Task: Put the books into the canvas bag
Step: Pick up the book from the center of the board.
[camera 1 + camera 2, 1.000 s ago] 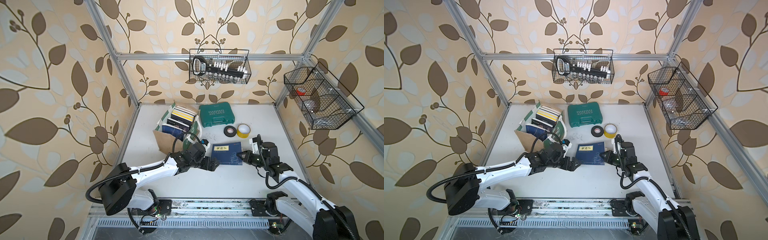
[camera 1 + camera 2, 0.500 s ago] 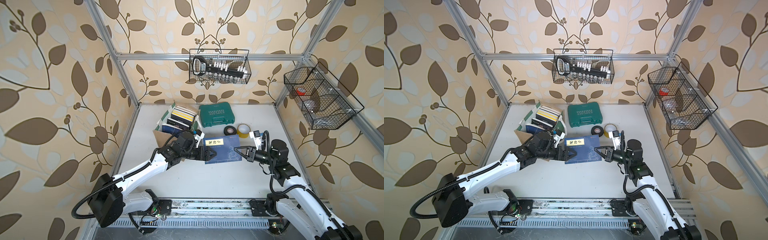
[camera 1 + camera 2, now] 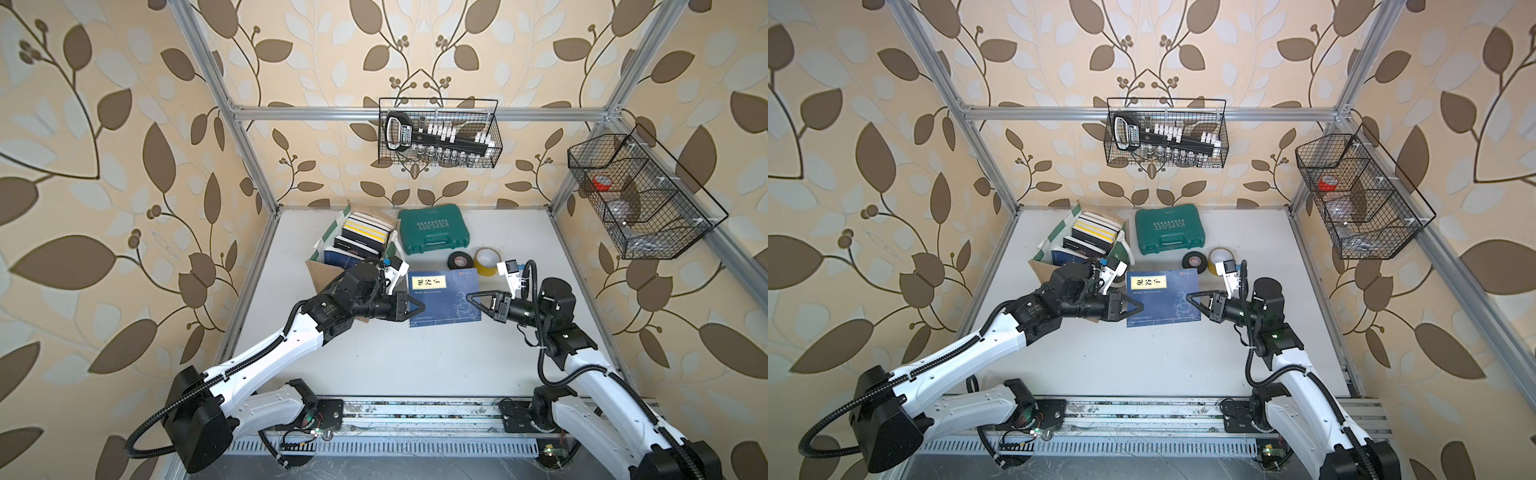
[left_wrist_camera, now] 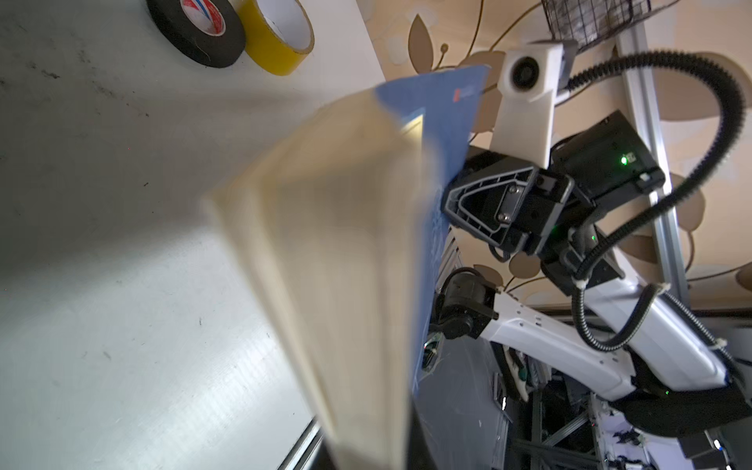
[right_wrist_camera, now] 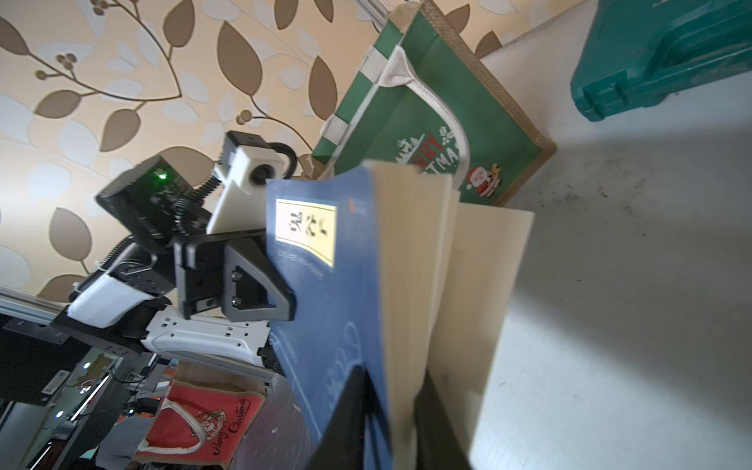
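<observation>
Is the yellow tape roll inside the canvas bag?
No, the yellow tape roll lies on the table beside the black tape roll.

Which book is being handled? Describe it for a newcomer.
Find the green tool case at the back. Just in front of it, the left gripper holds a navy book with a yellow title label, the only book outside the canvas bag.

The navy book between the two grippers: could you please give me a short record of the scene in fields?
navy book: yellow label, held above the table, pages fanning
left gripper: shut on one edge of the navy book
right gripper: jaws astride the opposite edge; grip unclear
canvas bag: behind the left gripper, other books inside
nearby: green tool case, black tape roll, yellow tape roll
</observation>
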{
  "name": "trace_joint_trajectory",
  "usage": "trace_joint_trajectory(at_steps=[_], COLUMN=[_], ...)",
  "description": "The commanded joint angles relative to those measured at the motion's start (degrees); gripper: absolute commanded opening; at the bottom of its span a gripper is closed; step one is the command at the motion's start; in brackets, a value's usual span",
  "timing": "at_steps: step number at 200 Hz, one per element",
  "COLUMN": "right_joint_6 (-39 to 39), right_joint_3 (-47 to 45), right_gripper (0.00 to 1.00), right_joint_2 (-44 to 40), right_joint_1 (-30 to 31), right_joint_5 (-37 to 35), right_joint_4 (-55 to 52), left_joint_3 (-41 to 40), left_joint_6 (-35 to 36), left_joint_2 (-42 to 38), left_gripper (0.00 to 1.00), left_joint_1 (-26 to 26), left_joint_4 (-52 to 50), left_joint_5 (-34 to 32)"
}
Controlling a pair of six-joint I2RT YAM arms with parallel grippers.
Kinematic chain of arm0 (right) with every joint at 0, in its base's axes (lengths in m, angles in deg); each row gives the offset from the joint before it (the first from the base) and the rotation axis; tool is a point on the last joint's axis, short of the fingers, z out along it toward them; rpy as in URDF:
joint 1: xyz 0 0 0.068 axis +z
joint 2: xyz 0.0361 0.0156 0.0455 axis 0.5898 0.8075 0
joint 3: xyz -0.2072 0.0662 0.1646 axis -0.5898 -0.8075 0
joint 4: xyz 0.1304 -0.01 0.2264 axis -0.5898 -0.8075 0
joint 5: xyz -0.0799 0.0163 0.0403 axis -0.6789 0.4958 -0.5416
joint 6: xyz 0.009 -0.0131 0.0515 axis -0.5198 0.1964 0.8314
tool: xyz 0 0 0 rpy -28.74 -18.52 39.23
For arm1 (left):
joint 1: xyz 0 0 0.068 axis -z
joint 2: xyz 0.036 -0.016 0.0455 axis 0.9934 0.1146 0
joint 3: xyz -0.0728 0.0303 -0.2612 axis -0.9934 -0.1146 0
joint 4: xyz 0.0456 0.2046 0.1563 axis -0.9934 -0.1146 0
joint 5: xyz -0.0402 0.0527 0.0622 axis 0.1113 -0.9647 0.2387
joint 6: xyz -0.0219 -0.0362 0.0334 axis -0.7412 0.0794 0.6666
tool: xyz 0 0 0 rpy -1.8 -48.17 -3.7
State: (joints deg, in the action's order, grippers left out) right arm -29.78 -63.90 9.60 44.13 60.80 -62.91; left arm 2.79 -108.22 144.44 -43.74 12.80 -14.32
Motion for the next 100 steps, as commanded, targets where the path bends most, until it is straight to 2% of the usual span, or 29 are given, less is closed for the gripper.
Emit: trace_joint_trajectory(at_steps=[1, 13, 31, 53, 74, 100], right_joint_6=[-3.53, -5.52, -9.72, -12.90, -16.35, -24.34], right_joint_3=[0.58, 2.17, 4.24, 4.76, 6.29, 12.03], right_gripper=[0.58, 0.73, 0.88, 0.91, 0.91, 0.91], right_joint_2=[-0.32, -0.83, -3.38, -7.58, -7.88, -3.68], right_joint_1=[0.22, 0.27, 0.57, 2.26, 6.73, 14.90], right_joint_5=[0.88, 1.04, -0.27, -0.35, -0.97, -4.37], right_joint_4=[-0.82, -2.79, -6.16, -3.85, -2.03, -8.07], left_joint_3=[4.76, 7.82, 13.85, 19.42, 22.68, 23.85], left_joint_6=[6.00, 11.35, 20.18, 28.80, 38.54, 43.94], left_joint_2=[-1.28, -1.06, -0.15, 1.37, 2.98, 1.85], left_gripper=[0.00, 0.00, 0.00, 0.00, 0.00, 0.00], left_joint_1=[-0.30, -0.30, -0.31, -0.27, -0.17, 2.42], left_joint_4=[-6.14, -12.90, -24.77, -36.05, -44.73, -47.20], left_joint_5=[-2.51, -4.43, -6.90, -7.75, -1.74, -0.41])
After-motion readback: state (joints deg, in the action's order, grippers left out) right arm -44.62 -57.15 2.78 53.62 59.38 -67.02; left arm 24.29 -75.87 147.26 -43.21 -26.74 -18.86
